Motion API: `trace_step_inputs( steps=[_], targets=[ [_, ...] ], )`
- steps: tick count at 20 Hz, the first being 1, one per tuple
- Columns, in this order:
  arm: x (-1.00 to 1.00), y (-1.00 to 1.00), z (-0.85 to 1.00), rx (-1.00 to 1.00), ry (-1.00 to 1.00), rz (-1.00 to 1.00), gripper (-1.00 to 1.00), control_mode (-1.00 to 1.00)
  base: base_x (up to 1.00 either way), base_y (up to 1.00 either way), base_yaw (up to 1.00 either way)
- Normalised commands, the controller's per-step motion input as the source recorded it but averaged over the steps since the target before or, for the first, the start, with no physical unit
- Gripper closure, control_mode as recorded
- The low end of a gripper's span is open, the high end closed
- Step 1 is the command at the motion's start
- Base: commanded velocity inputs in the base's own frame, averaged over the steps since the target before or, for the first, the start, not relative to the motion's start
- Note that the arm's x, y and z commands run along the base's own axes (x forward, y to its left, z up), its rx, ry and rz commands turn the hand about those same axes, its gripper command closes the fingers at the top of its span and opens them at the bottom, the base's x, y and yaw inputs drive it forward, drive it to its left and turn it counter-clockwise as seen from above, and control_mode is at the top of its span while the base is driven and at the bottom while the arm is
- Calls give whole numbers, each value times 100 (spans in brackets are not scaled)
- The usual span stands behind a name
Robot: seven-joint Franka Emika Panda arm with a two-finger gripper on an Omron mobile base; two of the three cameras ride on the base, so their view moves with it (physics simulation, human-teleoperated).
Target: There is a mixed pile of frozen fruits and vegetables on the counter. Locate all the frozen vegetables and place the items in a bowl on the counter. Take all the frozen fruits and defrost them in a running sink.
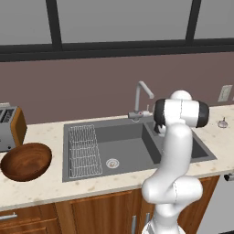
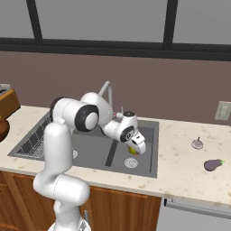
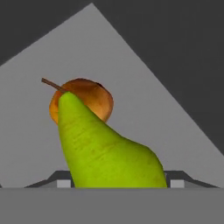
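My gripper [image 2: 136, 149] hangs low over the smaller right basin of the dark grey sink [image 2: 90, 145], shut on the yellow-green pear [image 2: 132, 150]. In the hand view the pear [image 3: 105, 151] sits between the two fingertips, its stemmed narrow end pointing away. A round orange piece [image 3: 89, 95] shows just behind that end, against the grey basin floor. The purple eggplant [image 2: 213, 164] and the pale bulb [image 2: 197, 144] lie on the counter [image 2: 180, 173] right of the sink. The wooden bowl [image 1: 26, 161] stands on the counter left of the sink [image 1: 114, 151].
The curved silver tap [image 1: 142, 93] rises behind the sink, close to my arm's upper link. A wire rack [image 1: 84, 151] lies in the large left basin. A toaster [image 1: 10, 128] stands behind the bowl. A wall outlet [image 2: 222, 110] is at the far right.
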Motion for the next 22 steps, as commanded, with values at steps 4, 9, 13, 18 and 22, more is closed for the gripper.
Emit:
trace_step_inputs(
  steps=[4, 9, 13, 18, 22],
  targets=[
    [-2, 0, -19, 11, 6, -4, 100, -100, 0, 0, 0],
    [-1, -1, -32, 6, 5, -2, 100, -100, 0, 0, 0],
    [3, -3, -18, 0, 4, 0, 100, -100, 0, 0, 0],
    [0, 6, -28, -1, 10, -1, 100, -100, 0, 0, 0],
    [0, 10, -33, 1, 12, -2, 100, -100, 0, 0, 0]
  ],
)
